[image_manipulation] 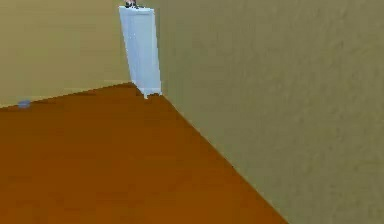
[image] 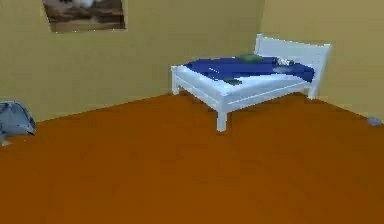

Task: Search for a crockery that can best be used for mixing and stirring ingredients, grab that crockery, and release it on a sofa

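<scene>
White bed (image: pixel 222 98), blue blanket (image: pixel 222 68), wall picture (image: pixel 85 14), tall white panel (image_manipulation: pixel 141 50)

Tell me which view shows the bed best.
The forward view. The bed stands there whole: white frame, headboard, a leg and the blue blanket on top. The arm side view has a tall white panel in the room's corner; whether it belongs to the bed cannot be told.

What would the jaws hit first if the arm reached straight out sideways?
Probably the tan wall, across bare orange floor; the white panel in the corner looks off that line, though depth is unclear.
</scene>
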